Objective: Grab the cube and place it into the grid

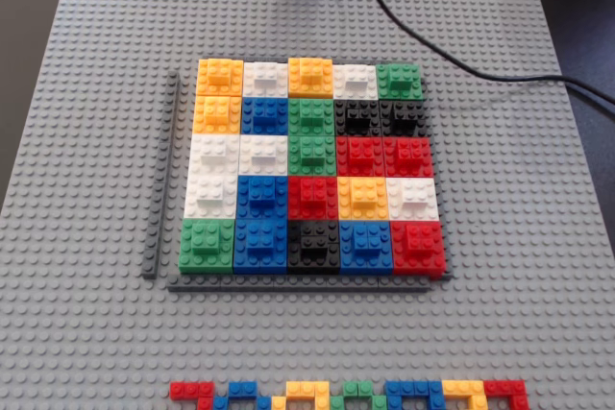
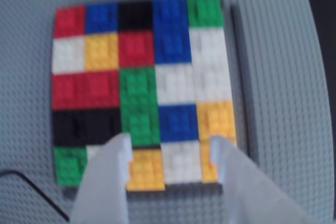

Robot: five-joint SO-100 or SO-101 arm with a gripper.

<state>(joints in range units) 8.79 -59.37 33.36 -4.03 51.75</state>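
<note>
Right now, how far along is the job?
Looks almost done: the grid shows all twenty-five cells filled, and no loose block lies on the baseplate. In hand: nothing; the end effector is open and empty above the grid's edge row. Left: probably setting straight the out-of-line yellow block in the middle of the far edge row, then pulling the arm clear.

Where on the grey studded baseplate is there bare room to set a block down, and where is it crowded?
Bare grey studded baseplate lies left of the loose dark grey strip, right of the five-by-five multicoloured Lego grid, and between the grid and the row of small coloured bricks. Crowded: the grid, every cell filled. A black cable crosses the far right corner.
</note>
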